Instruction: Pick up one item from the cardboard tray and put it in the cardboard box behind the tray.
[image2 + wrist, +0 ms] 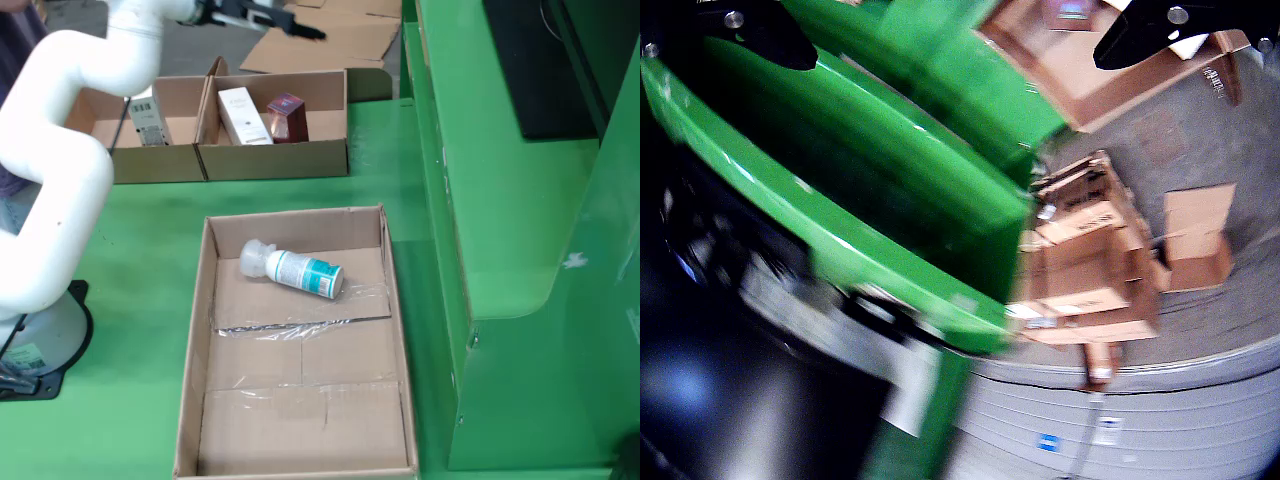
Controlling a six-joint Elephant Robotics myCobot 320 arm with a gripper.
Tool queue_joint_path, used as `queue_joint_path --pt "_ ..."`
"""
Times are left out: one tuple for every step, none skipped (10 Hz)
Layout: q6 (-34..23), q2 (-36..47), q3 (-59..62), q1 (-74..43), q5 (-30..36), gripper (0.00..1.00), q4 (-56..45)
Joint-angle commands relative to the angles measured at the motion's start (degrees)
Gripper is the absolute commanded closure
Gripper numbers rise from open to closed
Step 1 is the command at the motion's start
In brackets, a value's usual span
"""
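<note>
The view riding on the gripper is smeared by motion: the green panel (870, 180) and the heap of flattened cartons (1090, 260) beyond it have soft edges, and print on the cartons cannot be read. Only the black tips of the fingers (1160, 30) show, cut by the top edge. In the standing view the gripper (270, 18) is clipped at the top edge, so how its jaws stand cannot be told. The white arm (60, 130) runs off the left edge. Labels on the bottle (295, 270) and the white carton (243, 115) are too small to read
</note>
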Motion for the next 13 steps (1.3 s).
queue_joint_path --pt "20.88 11.96 1.49 -6.83 1.15 0.0 -28.18" --pt "20.88 11.96 1.49 -6.83 1.16 0.0 -28.18" --pt "20.88 11.96 1.49 -6.83 1.16 0.0 -28.18" --pt "20.88 11.96 1.49 -6.83 1.16 0.0 -28.18" --pt "24.86 15.81 1.49 -14.02 4.87 0.0 -38.48" --pt "24.86 15.81 1.49 -14.02 4.87 0.0 -38.48" --pt "25.85 17.21 1.49 -15.66 5.28 0.0 -41.15" --pt "26.66 18.35 1.49 -17.58 5.97 0.0 -43.49" --pt "26.66 18.35 1.49 -17.58 5.97 0.0 -43.49" --pt "28.87 21.48 1.49 -21.8 7.81 0.0 -50.65" --pt "28.87 21.48 1.49 -21.8 7.81 0.0 -50.65" --pt "29.14 23.56 1.49 -26.66 10.21 0.0 -55.72" --pt "29.14 23.56 1.49 -26.66 10.21 0.0 -55.72"
